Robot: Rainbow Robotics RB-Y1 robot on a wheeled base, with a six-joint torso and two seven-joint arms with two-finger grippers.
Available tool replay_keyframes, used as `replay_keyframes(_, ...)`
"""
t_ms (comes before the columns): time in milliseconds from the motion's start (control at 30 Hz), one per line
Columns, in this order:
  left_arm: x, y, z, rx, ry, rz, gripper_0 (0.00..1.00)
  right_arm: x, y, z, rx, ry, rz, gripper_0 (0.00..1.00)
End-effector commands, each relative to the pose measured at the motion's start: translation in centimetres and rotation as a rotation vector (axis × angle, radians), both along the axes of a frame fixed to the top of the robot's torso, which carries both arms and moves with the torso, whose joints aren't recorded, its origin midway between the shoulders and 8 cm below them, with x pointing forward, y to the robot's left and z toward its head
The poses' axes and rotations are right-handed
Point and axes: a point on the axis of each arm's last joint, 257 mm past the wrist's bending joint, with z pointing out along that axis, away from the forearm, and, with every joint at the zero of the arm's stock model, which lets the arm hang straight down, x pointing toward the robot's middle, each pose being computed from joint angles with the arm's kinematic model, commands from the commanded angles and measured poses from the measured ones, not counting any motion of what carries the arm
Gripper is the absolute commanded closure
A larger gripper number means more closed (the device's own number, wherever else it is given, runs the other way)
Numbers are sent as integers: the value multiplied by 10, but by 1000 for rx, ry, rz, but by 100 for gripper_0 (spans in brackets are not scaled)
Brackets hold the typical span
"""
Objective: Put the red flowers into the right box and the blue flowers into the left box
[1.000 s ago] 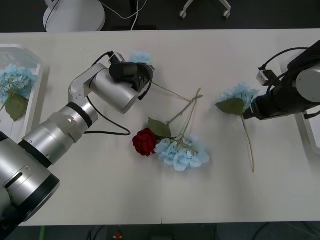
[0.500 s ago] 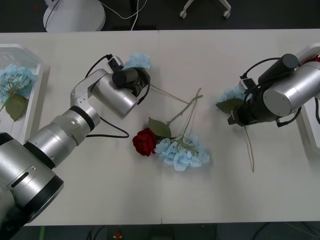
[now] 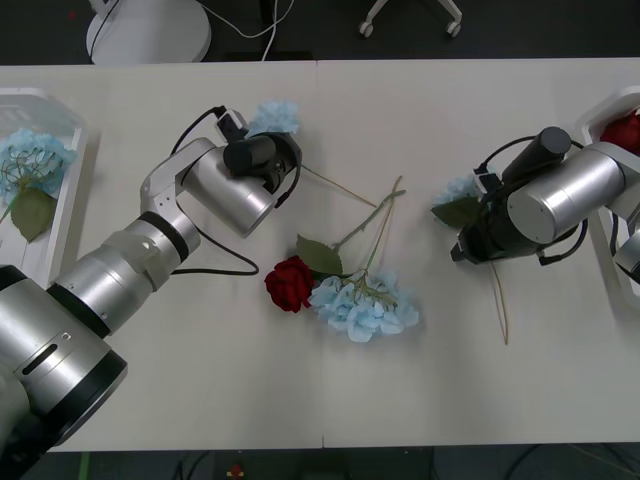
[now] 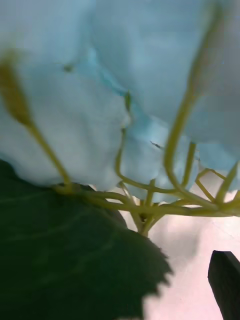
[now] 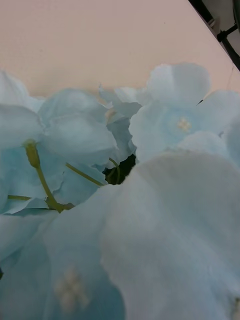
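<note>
Right gripper (image 3: 462, 250) moved left over blue flower (image 3: 468, 195) right of middle; left gripper (image 3: 272, 152) pressed on far blue flower (image 3: 276, 116). Left grip hidden, cannot tell; right still open. Rose (image 3: 290, 283) lies mid-table. Pick-ups likely next

Front view: overhead, facing forward-down at table (image 3: 400, 400). Wrist views: pressed close against blue flowers (image 5: 120, 200), shared with front view at upper left and mid-right.
</note>
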Motion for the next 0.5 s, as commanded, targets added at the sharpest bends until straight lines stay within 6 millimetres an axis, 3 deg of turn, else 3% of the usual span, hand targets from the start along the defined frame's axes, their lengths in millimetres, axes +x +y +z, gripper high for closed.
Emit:
replay_keyframes(33,17,-6,60,-71,-96,-8,100,17,21,9,11,-41,26,0)
replay_keyframes(167,13,15,74,-122,-134,10,100,18,23,4,19,-44,21,0)
replay_keyframes(200,11,19,75,-133,-137,15,100,19,23,5,20,-45,22,5)
replay_keyframes(233,8,28,80,-156,-150,23,100,18,24,5,24,-42,21,29)
replay_keyframes(267,6,30,82,-165,-155,25,100,19,25,6,26,-44,21,43)
replay_keyframes(300,3,36,87,-179,-166,27,100,19,25,6,30,-43,15,73)
replay_keyframes(333,0,39,90,-182,-176,23,100,18,24,4,29,-39,13,95)
replay_keyframes(367,-2,41,89,-180,-177,22,100,18,25,6,28,-42,16,100)
replay_keyframes(500,-13,51,87,-172,-190,13,100,19,24,5,27,-44,14,100)
